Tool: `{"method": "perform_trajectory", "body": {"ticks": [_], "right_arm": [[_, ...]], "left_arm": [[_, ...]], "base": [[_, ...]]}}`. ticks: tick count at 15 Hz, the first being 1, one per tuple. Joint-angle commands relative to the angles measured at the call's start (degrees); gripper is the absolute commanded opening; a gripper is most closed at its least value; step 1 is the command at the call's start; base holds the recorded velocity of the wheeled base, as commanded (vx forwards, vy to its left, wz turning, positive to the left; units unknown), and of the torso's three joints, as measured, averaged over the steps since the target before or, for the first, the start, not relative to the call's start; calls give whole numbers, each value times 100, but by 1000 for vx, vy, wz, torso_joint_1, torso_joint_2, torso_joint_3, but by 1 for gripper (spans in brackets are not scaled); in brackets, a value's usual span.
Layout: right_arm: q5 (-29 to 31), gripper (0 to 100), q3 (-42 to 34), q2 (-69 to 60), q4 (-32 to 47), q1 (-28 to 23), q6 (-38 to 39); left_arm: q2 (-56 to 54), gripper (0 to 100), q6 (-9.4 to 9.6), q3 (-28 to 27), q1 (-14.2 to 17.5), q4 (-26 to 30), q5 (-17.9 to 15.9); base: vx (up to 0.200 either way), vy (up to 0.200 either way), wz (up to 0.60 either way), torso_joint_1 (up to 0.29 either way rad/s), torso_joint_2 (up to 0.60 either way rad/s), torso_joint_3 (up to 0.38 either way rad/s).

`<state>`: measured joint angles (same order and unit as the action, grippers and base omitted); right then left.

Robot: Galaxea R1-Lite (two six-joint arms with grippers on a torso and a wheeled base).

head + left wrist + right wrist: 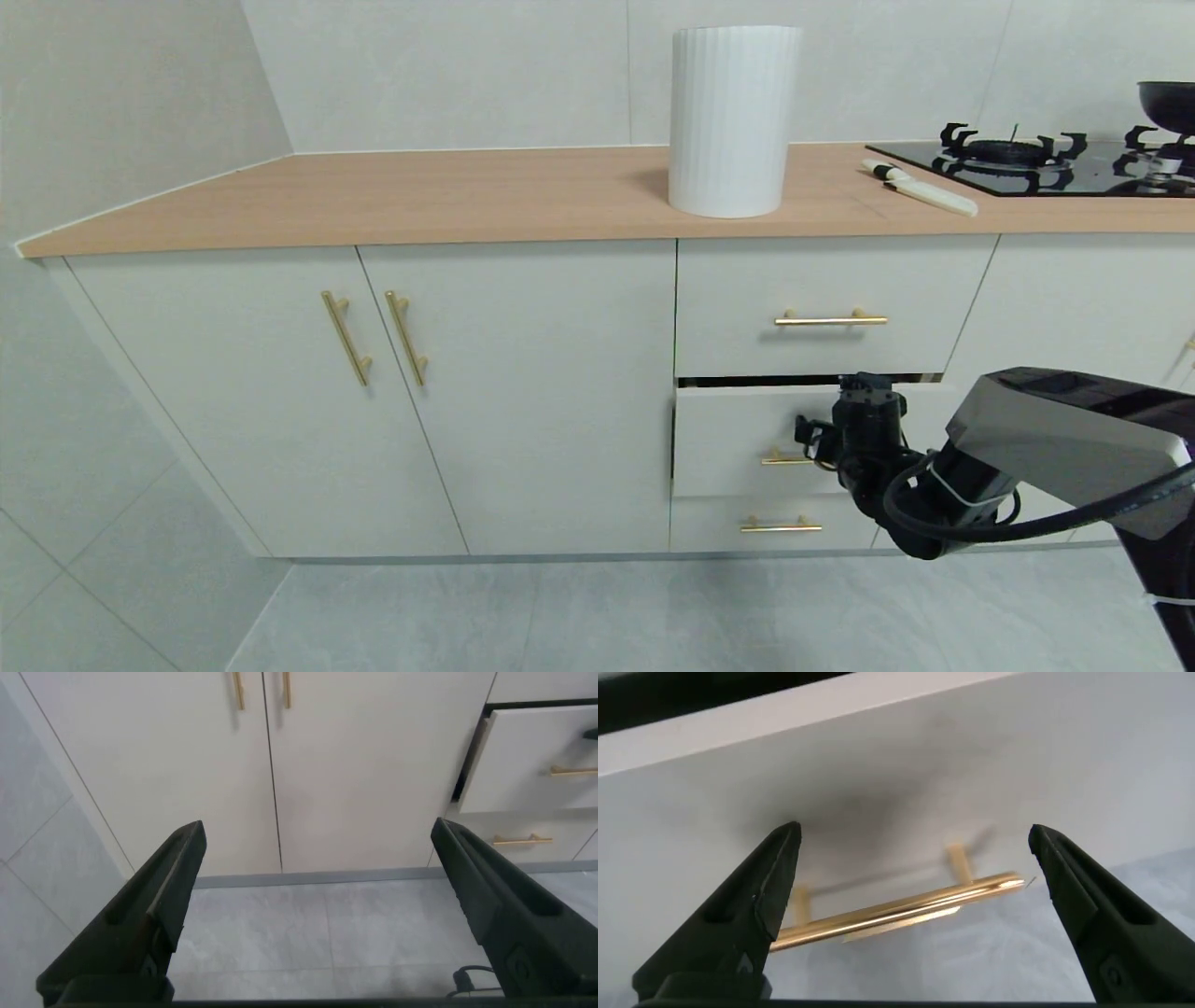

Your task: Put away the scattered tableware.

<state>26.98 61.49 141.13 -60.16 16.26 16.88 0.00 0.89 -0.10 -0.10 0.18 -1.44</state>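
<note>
Facing the slightly ajar middle drawer (728,425), the right gripper (913,840) held its fingers spread before the gold handle (896,917), not gripping it, probably to pull the drawer wider. The knife (920,189) lay on the countertop (420,196) beside the stove (1027,163), while the left gripper (318,840) hung low, spread and empty.

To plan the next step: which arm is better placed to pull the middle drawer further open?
Right. The right gripper is open just before the drawer handle; the left gripper faces the cabinet doors, farther off.
</note>
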Motion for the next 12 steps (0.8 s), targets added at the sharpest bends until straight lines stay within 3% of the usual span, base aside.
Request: {"method": "perform_trajectory", "body": {"ticks": [1,12], "right_arm": [[62,100,170,134,4,-79,8],[581,100,838,450,-198,-255,8]], "left_arm": [[0,100,-1,1,1,8,3],[0,100,-1,1,1,-1,3]], "base": [[0,0,0,0,0,0],[0,0,0,0,0,0]]}}
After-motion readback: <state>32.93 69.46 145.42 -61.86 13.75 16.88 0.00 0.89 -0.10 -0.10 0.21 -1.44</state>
